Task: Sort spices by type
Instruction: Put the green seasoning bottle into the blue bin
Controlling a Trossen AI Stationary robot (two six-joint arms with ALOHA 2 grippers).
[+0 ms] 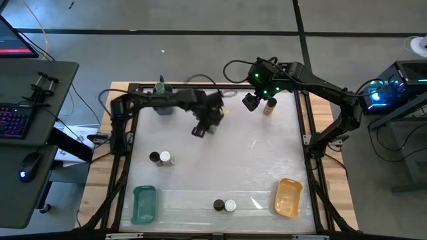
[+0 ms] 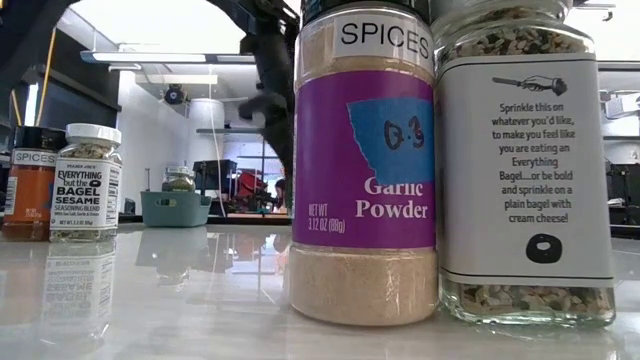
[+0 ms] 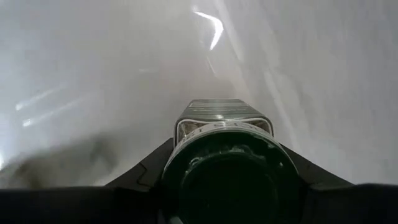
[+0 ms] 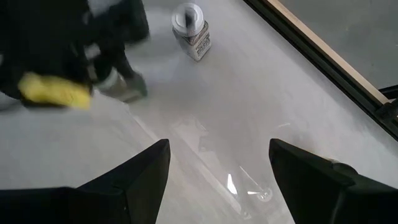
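My left gripper (image 1: 200, 130) is at mid-table, shut on a dark-lidded spice jar (image 3: 227, 162) whose lid faces the wrist camera. My right gripper (image 4: 217, 180) hovers open near the far edge, beside a brownish jar (image 1: 269, 107) that stands on the table. A black-lidded jar (image 1: 155, 158) and a white-lidded jar (image 1: 165, 159) stand together at the left. A second such pair, black (image 1: 218, 205) and white (image 1: 230, 206), stands at the near edge and fills the low view as garlic powder (image 2: 365, 170) and bagel seasoning (image 2: 525, 160). A green-lidded jar (image 1: 162, 89) stands at the far left. My left gripper pinches the jar between its two fingers just below the lid (image 3: 186, 134), one finger (image 3: 143, 171) on each side. The fingers come from above, pointing down along the jar, which is upright. Whether its base (image 3: 224, 107) touches the table, I cannot tell.
A teal tray (image 1: 144, 203) sits at the near left and an orange tray (image 1: 288, 197) at the near right. A dark frame (image 1: 303, 127) borders the white tabletop. Open table lies between the grippers and the near jars. A desk with a keyboard (image 1: 13, 120) stands to the left.
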